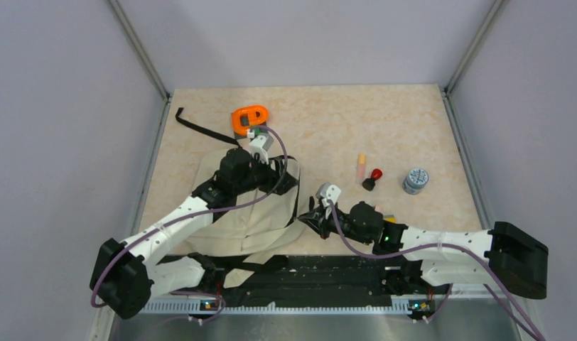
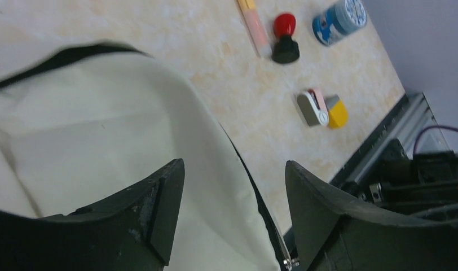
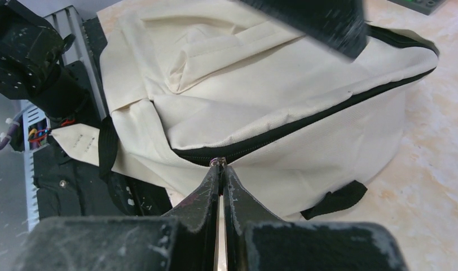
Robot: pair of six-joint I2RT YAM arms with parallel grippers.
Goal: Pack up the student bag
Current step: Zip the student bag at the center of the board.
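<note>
Right fingers (image 3: 221, 183), pressed together, pinch the zip pull (image 3: 218, 162) on the bag (image 3: 283, 101) just ahead; left fingers (image 1: 275, 172) hang spread above it. Unzipping, I judge: next, drag the pull along steadily.

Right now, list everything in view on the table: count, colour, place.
student bag: one, beige, left-centre of table
strap: one, black, far left
loop-shaped item: one, orange, beyond the bag
marker: one, peach, right-centre
stamp: one, red on black, beside marker
tin: one, blue and white, right of stamp
small items: two, one white-pink and black, one yellow and grey, near side, right of bag
table: one, beige marbled, under everything
left end effector: one, black, open above bag
right end effector: one, black, shut on zip pull
</note>
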